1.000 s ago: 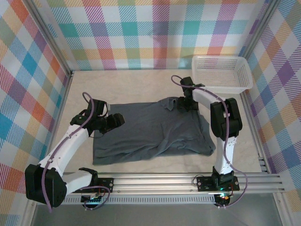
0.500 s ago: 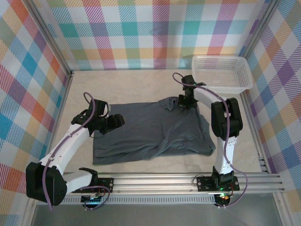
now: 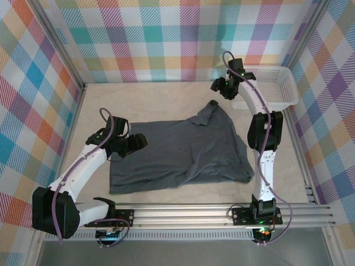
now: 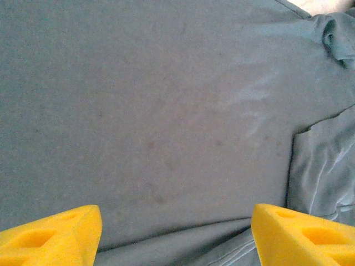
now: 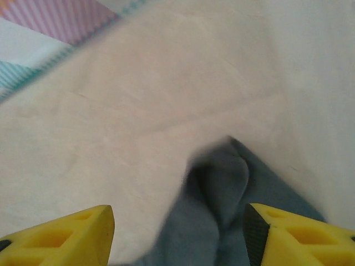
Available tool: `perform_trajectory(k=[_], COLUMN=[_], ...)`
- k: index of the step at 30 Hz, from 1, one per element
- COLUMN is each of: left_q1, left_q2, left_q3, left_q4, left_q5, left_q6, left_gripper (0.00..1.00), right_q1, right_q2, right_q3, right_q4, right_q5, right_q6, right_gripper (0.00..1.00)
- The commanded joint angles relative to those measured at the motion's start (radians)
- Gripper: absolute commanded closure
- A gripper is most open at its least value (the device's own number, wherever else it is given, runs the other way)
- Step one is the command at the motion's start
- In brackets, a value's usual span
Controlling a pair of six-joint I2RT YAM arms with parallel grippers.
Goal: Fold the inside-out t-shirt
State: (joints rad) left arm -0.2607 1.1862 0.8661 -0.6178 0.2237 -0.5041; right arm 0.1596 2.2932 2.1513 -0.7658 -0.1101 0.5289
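Note:
The inside-out t-shirt [image 3: 177,149] lies spread on the table, dark slate-grey and creased along its right side. My left gripper [image 3: 138,143] hovers open over its left part. In the left wrist view the yellow fingers [image 4: 50,235] stand wide apart above flat cloth [image 4: 166,111], with nothing between them. My right gripper [image 3: 217,87] is raised behind the shirt's far right corner [image 3: 212,105], beside the basket. In the right wrist view it is open, and the blurred cloth peak [image 5: 222,183] lies below, apart from both fingers [image 5: 294,235].
A white mesh basket [image 3: 277,103] stands at the back right corner. Checked walls close in the table on three sides. A metal rail [image 3: 194,213] runs along the near edge with both arm bases on it. Bare table lies behind the shirt.
My right arm has lifted off the shirt's far right corner and swung back toward the basket. That corner now reaches further back. The left arm has not moved.

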Motion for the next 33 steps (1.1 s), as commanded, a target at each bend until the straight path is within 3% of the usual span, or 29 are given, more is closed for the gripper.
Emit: perform_trajectory(k=[1, 7, 12, 25, 33], left_q1=[-0.012, -0.013, -0.013, -0.012, -0.012], left_q2=[0.003, 0.038, 0.051, 0.028, 0.021], left_q3=[-0.015, -0.006, 0.021, 0.010, -0.008], left_q4=[0.016, 0.044, 0.029, 0.012, 0.017], left_q5=[-0.004, 0.014, 0.009, -0.006, -0.003], left_q6=[0.000, -0.004, 0.007, 0.009, 0.013], left_gripper=[0.28, 0.29, 0.28, 0.28, 0.28], right_q1=[0.014, 0.014, 0.022, 0.050, 0.055], right_q2=[-0.129, -0.330, -0.312, -0.236, -0.241], right_q3=[-0.128, -0.511, -0.586, -0.643, -0.737], right_q4=[-0.069, 0.085, 0.100, 0.302, 0.388], right_q5=[0.032, 0.293, 0.356, 0.313, 0.369], right_q6=[-0.056, -0.193, -0.229, -0.138, -0.099], right_gripper=[0.37, 0.51, 0.73, 0.58, 0.45])
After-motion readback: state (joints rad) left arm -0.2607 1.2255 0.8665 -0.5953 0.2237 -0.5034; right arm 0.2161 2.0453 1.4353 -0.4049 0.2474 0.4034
